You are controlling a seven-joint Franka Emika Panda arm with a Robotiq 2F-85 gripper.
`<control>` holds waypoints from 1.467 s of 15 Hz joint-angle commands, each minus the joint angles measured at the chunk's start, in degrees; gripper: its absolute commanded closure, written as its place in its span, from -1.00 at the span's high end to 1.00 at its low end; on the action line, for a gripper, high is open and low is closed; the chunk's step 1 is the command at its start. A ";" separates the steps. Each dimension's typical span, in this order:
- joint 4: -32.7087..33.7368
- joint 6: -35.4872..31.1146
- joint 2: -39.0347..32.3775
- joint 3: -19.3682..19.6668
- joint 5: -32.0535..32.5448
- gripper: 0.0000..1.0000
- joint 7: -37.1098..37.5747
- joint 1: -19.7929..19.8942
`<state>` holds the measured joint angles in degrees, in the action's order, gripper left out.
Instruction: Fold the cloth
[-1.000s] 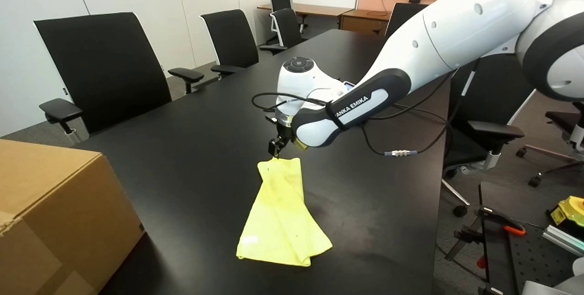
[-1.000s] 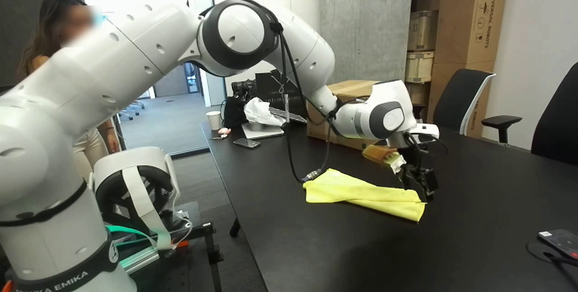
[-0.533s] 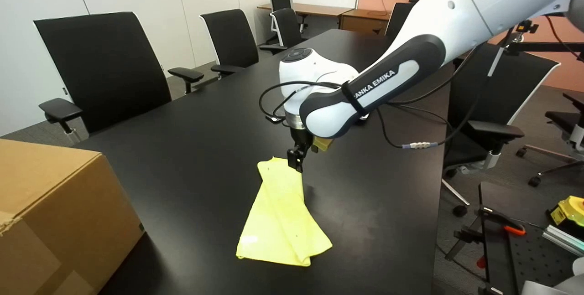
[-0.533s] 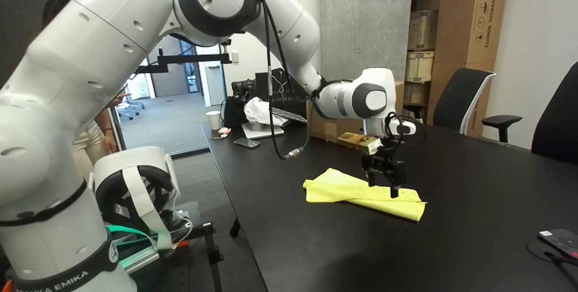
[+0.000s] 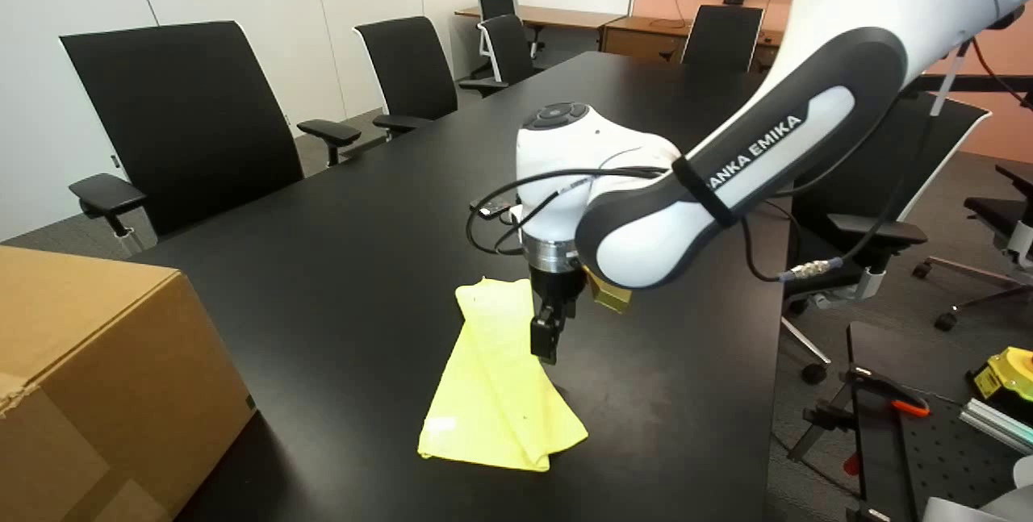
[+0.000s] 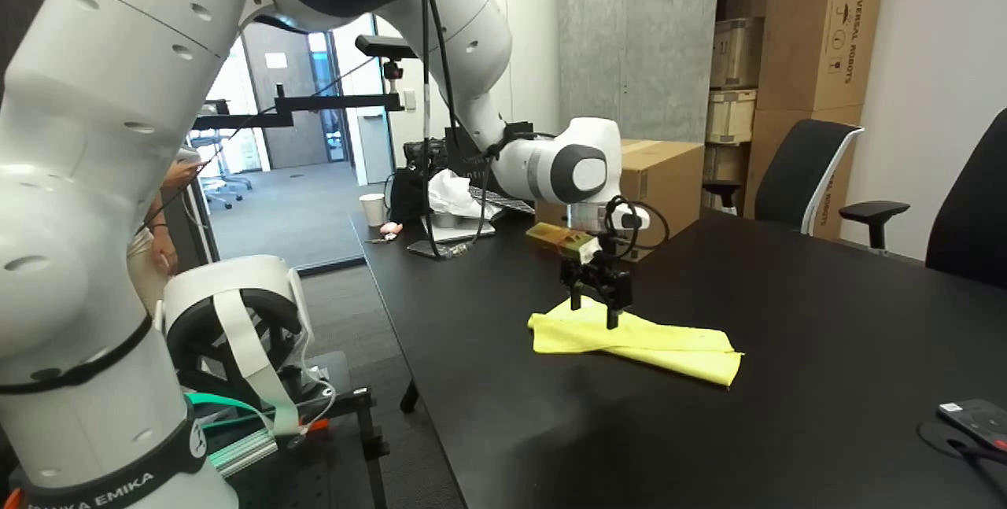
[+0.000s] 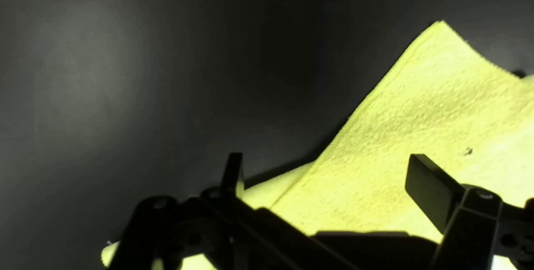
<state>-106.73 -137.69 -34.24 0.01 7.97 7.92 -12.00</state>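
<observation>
Claw (image 7: pixel 327 165), spread, above part-folded cloth (image 5: pixel 499 381)

Your claw: fingers (image 7: pixel 431 195) wide apart, nothing pinched, over one long edge. Step, judged: lengthwise fold made, next grasp pending. You likely need to lower, pinch the skewed layer, carry it across. Cloth: on the table (image 5: pixel 347 344), long axis roughly along it; in an exterior view, flared end (image 5: pixel 484 429) nearer, narrow end (image 5: pixel 494 296) farther.

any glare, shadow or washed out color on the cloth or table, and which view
In an exterior view, a soft dark patch, shadow or reflection, lies on the table in the foreground; in the wrist view, the cloth is almost white toward the right, hazy glare marks the table at left, and the gripper is dark, with little detail.
</observation>
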 commanded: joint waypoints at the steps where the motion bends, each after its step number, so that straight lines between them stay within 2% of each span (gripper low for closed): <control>1: -11.22 -6.99 5.27 -0.49 2.70 1.00 0.56 -1.24; 4: -16.97 -12.99 5.91 0.17 4.54 1.00 1.74 -2.61; 9: -20.59 -21.23 3.87 1.09 5.16 1.00 5.22 -5.35; 15: -19.20 -23.34 2.52 2.63 4.67 1.00 9.18 -9.33; 22: -15.84 -23.49 0.25 1.56 3.98 1.00 7.72 -9.09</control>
<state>-125.07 -159.82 -31.93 1.51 11.98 16.34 -20.89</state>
